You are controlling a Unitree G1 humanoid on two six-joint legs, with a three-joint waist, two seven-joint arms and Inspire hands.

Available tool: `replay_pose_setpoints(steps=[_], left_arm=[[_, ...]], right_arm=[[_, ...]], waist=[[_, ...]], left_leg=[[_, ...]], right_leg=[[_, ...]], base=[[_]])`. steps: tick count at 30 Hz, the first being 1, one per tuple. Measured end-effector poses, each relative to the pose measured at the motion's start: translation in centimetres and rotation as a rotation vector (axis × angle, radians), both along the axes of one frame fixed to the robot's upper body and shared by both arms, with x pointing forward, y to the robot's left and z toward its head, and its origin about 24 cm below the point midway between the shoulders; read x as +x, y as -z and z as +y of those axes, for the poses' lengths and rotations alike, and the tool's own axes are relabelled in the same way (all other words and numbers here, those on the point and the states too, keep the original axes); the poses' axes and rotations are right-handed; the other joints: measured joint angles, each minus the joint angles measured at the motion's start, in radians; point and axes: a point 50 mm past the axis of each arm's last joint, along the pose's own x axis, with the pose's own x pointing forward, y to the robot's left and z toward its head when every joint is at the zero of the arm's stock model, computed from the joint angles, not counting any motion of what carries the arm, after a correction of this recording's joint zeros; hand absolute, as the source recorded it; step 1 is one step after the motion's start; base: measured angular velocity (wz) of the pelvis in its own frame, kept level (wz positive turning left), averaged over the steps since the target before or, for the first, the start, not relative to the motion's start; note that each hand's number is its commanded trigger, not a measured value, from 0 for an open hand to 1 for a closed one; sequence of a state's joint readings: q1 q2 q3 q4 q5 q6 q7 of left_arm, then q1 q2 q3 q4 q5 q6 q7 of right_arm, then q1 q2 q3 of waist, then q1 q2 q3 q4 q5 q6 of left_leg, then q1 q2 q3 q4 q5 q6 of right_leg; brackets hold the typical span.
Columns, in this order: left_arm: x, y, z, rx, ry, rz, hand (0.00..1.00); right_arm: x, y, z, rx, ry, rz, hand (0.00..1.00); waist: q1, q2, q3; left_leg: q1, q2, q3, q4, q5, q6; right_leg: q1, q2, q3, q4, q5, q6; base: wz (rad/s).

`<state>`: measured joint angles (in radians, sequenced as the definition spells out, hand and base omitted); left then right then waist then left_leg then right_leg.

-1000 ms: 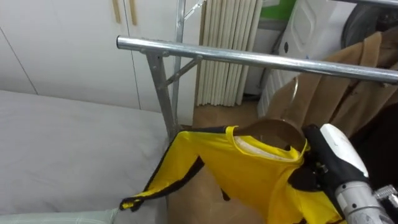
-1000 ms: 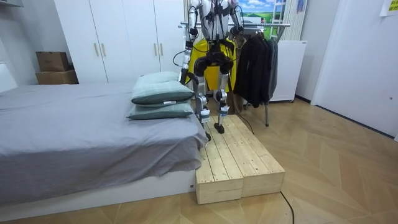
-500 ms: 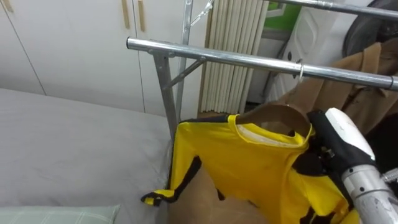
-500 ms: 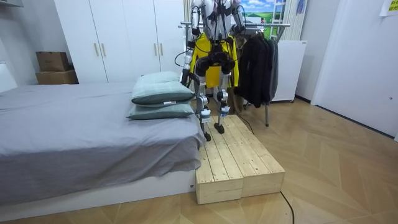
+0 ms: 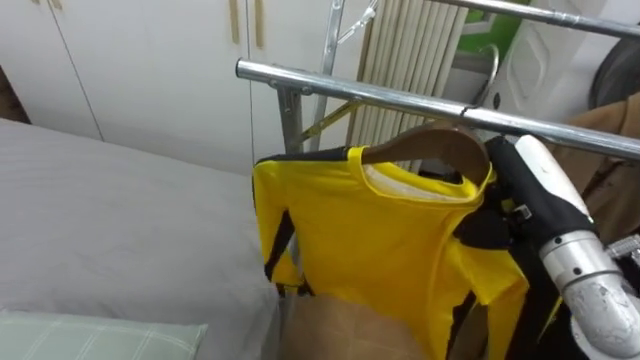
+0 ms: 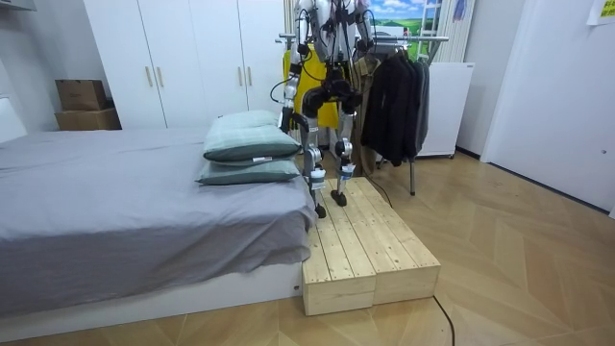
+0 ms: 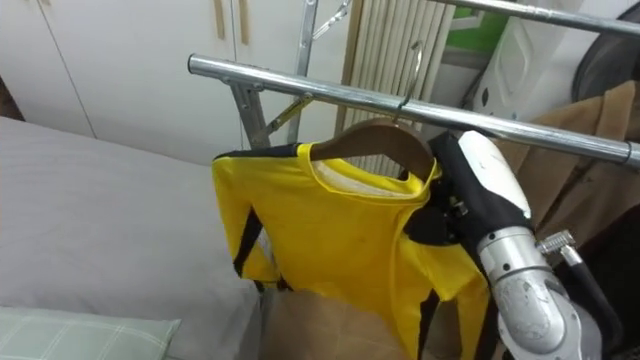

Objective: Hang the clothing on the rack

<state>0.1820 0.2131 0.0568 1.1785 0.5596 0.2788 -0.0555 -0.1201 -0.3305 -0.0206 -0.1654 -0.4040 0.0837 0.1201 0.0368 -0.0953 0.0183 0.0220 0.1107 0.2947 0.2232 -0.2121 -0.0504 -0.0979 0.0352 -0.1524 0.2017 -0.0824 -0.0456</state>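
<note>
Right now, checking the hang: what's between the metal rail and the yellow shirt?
A wooden hanger, its hook up at the rail, in both eye views.

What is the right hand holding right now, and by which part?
Cannot tell: the right hand meets the yellow shirt at its shoulder, beside the wooden hanger, any grip hidden behind cloth.

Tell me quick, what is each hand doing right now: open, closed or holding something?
Left hand: too small to tell.
Right hand: up by the hanger of the yellow shirt; closed, any grip hidden.
</note>
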Motion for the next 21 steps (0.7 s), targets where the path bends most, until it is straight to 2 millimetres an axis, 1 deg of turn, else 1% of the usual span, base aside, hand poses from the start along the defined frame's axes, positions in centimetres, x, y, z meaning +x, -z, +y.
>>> replay_pose_setpoints(steps=[4, 7, 8, 10, 12, 16, 19, 21], left_arm=[[0.0, 0.0, 0.0, 0.0, 0.001, 0.0, 0.0], [0.2, -0.1, 0.1, 0.003, -0.004, -0.011, 0.0], [0.2, -0.1, 0.2, 0.005, -0.01, -0.016, 0.0], [0.4, -0.1, 0.2, 0.005, -0.009, -0.022, 0.0], [0.6, -0.1, 0.2, 0.007, -0.007, -0.032, 0.0], [0.8, -0.1, 0.2, 0.008, -0.006, -0.038, 0.0], [0.9, -0.2, 0.2, 0.008, -0.004, -0.043, 0.0], [1.0, -0.2, 0.2, 0.007, -0.002, -0.045, 0.0]], right_arm=[[0.3, 0.0, 0.0, 0.042, -0.014, 0.01, 1.0], [0.7, 0.5, -0.1, 0.064, -0.013, 0.034, 1.0], [0.9, 0.8, -0.3, 0.09, -0.017, 0.057, 1.0], [1.2, 1.7, -0.6, 0.146, -0.013, 0.102, 1.0], [1.3, 3.0, -1.0, 0.247, -0.011, 0.164, 1.0], [1.3, 3.9, -1.3, 0.306, -0.009, 0.208, 1.0], [1.4, 4.5, -1.5, 0.335, -0.001, 0.23, 1.0], [1.5, 5.7, -1.7, 0.351, 0.016, 0.278, 1.0]], waist=[[0.004, -0.001, 0.0007], [0.008, -0.001, 0.0009], [0.012, -0.001, 0.0012], [0.02, -0.001, 0.0012], [0.028, -0.001, 0.0012], [0.036, -0.001, 0.0017], [0.049, 0.0, 0.002], [0.053, 0.0, 0.0021]], left_leg=[[0.0, 0.0, -0.001, -0.001, 0.0, 0.0], [0.002, 0.0, -0.008, -0.001, 0.0, 0.0], [0.002, 0.0, -0.008, -0.001, 0.0, 0.0], [0.002, 0.001, -0.011, -0.001, 0.0, 0.0], [0.001, 0.0, -0.022, 0.0, 0.0, 0.0], [-0.001, 0.001, -0.025, 0.0, 0.0, 0.0], [0.001, 0.001, -0.031, 0.002, 0.0, 0.0], [0.007, -0.001, -0.033, 0.004, 0.0, 0.0]], right_leg=[[0.003, -0.002, -0.004, -0.002, 0.0, 0.0], [0.013, -0.005, -0.013, -0.014, 0.0, 0.001], [0.014, 0.0, -0.013, -0.014, 0.0, 0.001], [0.015, 0.0, -0.015, -0.015, 0.0, 0.001], [0.017, -0.005, -0.019, -0.015, 0.0, 0.001], [0.017, -0.007, -0.026, -0.014, -0.001, 0.0], [0.021, -0.008, -0.028, -0.014, -0.001, 0.0], [0.029, -0.009, -0.029, -0.015, -0.005, 0.003]], base=[[0.01], [0.09], [0.0], [0.02], [0.07], [0.01], [0.02], [0.07]])
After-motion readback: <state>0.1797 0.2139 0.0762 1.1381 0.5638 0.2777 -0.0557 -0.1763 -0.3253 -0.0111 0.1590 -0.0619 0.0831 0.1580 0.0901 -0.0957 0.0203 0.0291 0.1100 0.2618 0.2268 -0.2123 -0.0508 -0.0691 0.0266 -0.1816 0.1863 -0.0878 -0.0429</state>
